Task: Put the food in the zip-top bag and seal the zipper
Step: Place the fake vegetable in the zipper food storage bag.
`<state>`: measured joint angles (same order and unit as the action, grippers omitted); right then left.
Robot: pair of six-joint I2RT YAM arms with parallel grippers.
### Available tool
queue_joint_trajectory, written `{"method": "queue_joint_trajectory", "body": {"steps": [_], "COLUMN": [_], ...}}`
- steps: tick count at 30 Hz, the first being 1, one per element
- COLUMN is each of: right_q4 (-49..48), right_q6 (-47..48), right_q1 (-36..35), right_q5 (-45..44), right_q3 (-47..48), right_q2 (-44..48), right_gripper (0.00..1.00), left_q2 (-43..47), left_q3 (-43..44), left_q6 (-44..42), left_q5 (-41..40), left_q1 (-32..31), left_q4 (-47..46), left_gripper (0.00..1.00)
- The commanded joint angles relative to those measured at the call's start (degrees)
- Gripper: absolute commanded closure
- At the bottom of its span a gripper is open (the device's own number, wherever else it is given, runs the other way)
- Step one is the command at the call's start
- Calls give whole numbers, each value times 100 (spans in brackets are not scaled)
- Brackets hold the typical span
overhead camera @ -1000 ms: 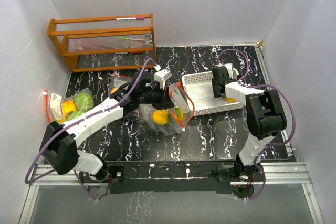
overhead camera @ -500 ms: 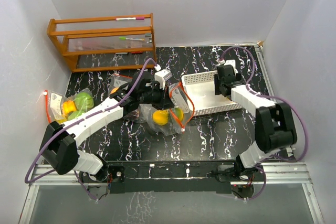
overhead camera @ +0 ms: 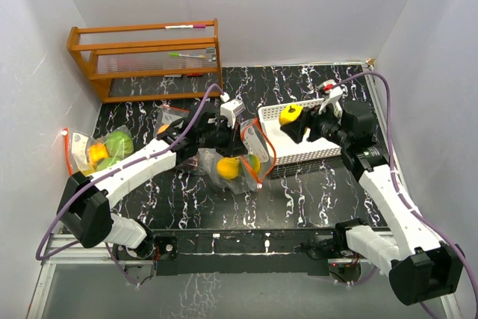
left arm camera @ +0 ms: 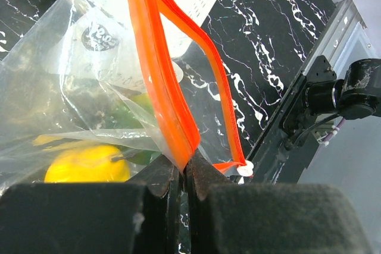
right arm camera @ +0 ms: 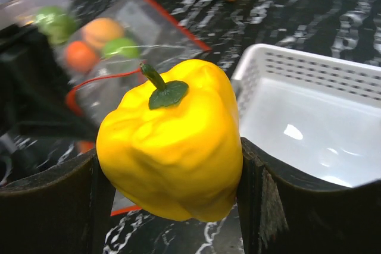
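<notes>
A clear zip-top bag (overhead camera: 237, 160) with an orange zipper (left arm camera: 156, 69) lies at the table's middle. It holds a yellow fruit (overhead camera: 228, 167) and a green one; the yellow fruit also shows in the left wrist view (left arm camera: 88, 163). My left gripper (overhead camera: 237, 134) (left arm camera: 183, 173) is shut on the bag's orange zipper edge and holds the mouth up. My right gripper (overhead camera: 295, 123) (right arm camera: 172, 173) is shut on a yellow toy bell pepper (overhead camera: 290, 115) (right arm camera: 172, 138), held in the air above the left end of the white basket (overhead camera: 314, 151), right of the bag.
A second bag (overhead camera: 104, 151) with green and orange food lies at the far left. Another bag (overhead camera: 170, 117) lies behind my left arm. A wooden rack (overhead camera: 146, 57) stands at the back left. The white basket's inside (right arm camera: 309, 129) shows behind the pepper.
My right gripper has risen out of the basket with the yellow pepper and moved left toward the bag. The left arm and bag have not moved.
</notes>
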<state>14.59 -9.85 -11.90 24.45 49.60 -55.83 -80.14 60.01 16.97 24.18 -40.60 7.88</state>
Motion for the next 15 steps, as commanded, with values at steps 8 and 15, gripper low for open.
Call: {"method": "queue_joint_trajectory", "body": {"steps": [8, 15], "right_q4": [-1798, -2310], "right_q6": [-941, -1257], "right_q1": [-930, -1687], "right_q5": [2311, 927], "right_q3": [-934, -1131], "right_q2": [285, -284], "right_gripper": [73, 73], "left_q2": [-37, 52], "left_q3": [370, 381], "left_q6": [143, 248], "left_q5": [102, 276], "left_q1": [35, 35], "left_q4": [-45, -100], "left_gripper": [100, 100]}}
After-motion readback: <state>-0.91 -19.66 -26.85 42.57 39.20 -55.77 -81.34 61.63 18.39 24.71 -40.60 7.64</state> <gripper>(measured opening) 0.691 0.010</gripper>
